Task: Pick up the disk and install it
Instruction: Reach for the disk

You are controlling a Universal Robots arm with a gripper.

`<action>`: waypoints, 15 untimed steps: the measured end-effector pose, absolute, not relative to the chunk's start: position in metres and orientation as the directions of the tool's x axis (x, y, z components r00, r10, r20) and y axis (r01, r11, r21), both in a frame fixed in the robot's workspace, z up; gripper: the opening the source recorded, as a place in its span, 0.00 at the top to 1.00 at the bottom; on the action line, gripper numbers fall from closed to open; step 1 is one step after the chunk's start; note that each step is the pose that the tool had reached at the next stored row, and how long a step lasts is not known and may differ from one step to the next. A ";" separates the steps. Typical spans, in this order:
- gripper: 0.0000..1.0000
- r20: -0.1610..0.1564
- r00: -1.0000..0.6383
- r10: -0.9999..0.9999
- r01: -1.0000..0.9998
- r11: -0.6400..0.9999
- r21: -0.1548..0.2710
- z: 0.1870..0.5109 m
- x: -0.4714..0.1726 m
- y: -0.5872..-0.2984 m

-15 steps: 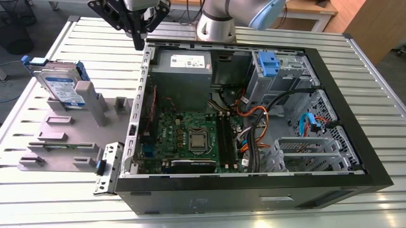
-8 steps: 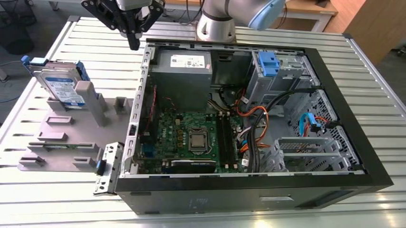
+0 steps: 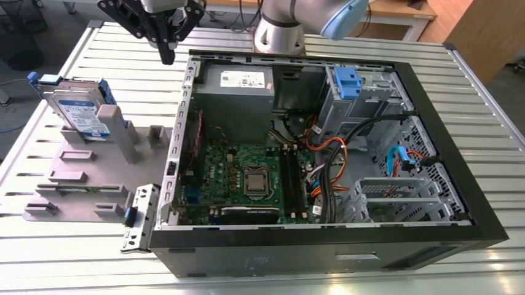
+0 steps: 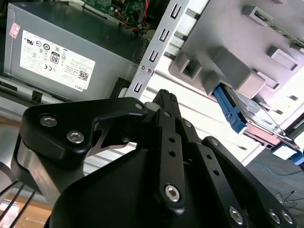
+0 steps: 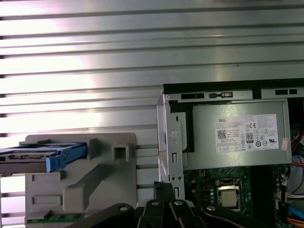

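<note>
The disk (image 3: 80, 112) is a silver drive with a white-and-blue label and blue rails. It stands on edge in a grey holder (image 3: 90, 178) at the exterior view's left, beside the open computer case. It also appears in the first wrist view (image 5: 42, 156) and the second wrist view (image 4: 249, 114). My black gripper (image 3: 167, 56) hangs above the table between the holder and the case's back corner. It is well clear of the disk, with its fingers together on nothing. Its closed tips show in both wrist views (image 4: 164, 95) (image 5: 164, 186).
The open black computer case (image 3: 328, 246) lies on a slatted metal table (image 3: 98, 264). Inside are a grey power-supply box (image 3: 236, 83), a green motherboard (image 3: 246, 178), a blue-tabbed metal drive cage (image 3: 348, 83), loose cables and an open metal bay (image 3: 398, 193). The arm's base (image 3: 279, 34) stands behind the case.
</note>
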State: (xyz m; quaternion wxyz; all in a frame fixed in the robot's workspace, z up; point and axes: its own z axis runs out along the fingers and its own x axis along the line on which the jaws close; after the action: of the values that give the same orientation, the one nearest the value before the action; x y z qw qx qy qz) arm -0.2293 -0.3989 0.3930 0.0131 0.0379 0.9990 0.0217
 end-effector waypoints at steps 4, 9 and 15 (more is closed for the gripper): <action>0.89 -0.024 -0.997 0.076 0.075 0.996 0.044 0.393 -0.233 -0.399; 0.89 -0.024 -0.997 0.076 0.075 0.996 0.044 0.393 -0.238 -0.399; 0.89 -0.024 -0.997 0.076 0.075 0.996 0.044 0.393 -0.246 -0.399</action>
State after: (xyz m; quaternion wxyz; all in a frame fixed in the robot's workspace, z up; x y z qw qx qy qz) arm -0.2459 -0.3989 0.3929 0.0131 0.0379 0.9990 0.0217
